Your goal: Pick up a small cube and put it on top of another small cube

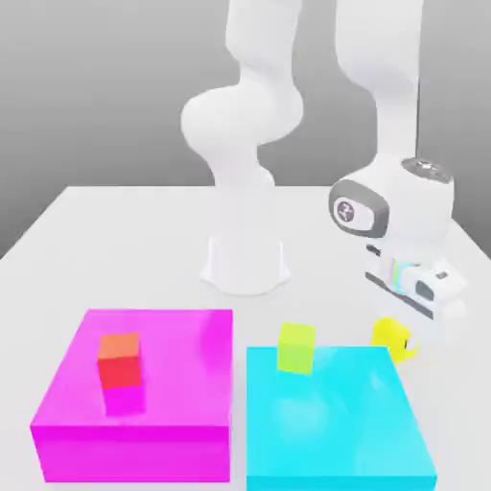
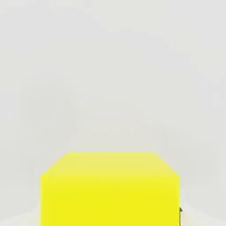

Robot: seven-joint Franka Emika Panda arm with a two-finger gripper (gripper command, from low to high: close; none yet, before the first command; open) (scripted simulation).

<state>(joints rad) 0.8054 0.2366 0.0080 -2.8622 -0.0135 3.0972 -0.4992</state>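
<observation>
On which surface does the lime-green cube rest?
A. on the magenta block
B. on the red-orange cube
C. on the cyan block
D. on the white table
C: in the exterior view the lime-green cube sits on the far edge of the cyan block, while the red-orange cube stands on the magenta block.

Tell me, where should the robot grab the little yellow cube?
Probably from above, pinching two opposite flat sides of the yellow cube. It is already held between the gripper's fingers, beside the cyan block.
</observation>
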